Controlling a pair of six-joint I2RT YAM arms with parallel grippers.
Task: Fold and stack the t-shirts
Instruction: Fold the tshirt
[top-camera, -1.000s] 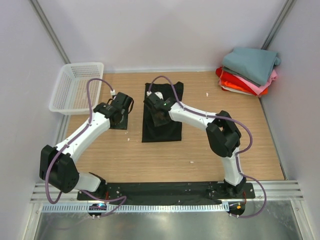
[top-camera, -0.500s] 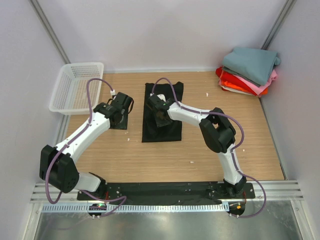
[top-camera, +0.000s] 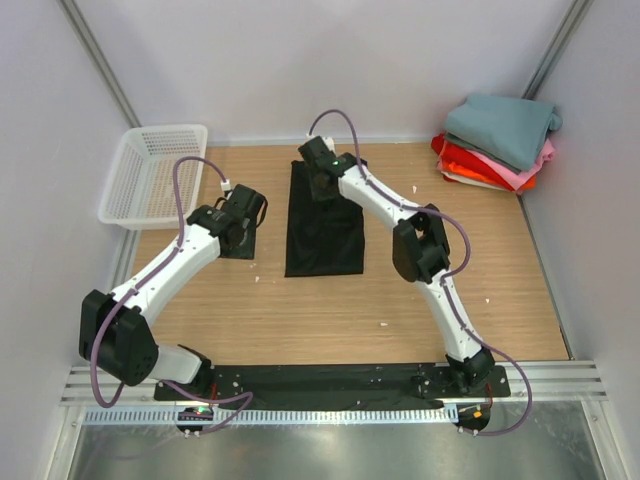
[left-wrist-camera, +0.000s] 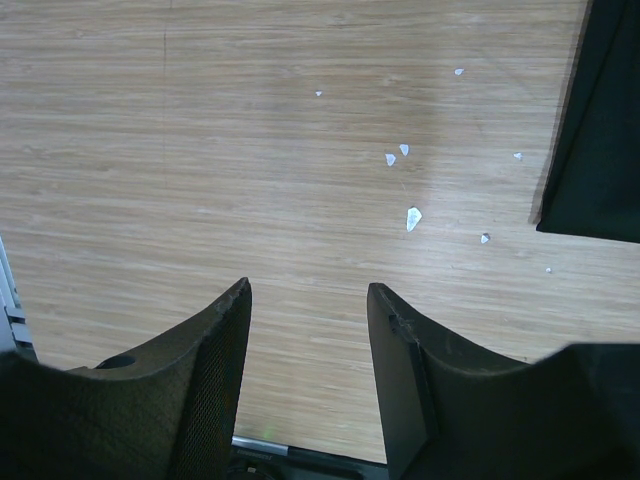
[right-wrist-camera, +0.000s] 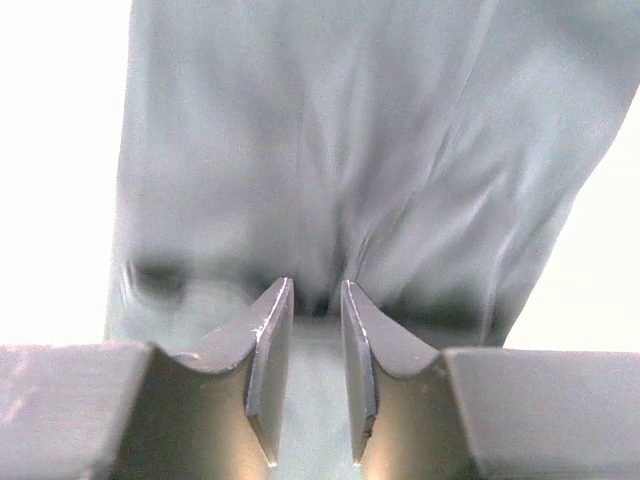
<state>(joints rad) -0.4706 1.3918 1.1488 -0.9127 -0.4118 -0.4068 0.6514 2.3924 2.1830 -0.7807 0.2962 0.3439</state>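
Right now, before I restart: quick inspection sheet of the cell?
Surface: wooden table, no damage seen.
Job's things: black t-shirt in a long strip mid-table; folded stack in far right corner, teal-grey on top.
Clutter: white mesh basket far left; white flecks on the wood.
Grippers: left gripper open over bare wood; right gripper part open over the black t-shirt's far end.
Cables: purple cables loop along both arms.
Surroundings: white walls; metal rail at near edge.

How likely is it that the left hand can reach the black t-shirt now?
Probably yes. The left hand is open beside the black t-shirt, with only tabletop between them; the right hand is over the far end.
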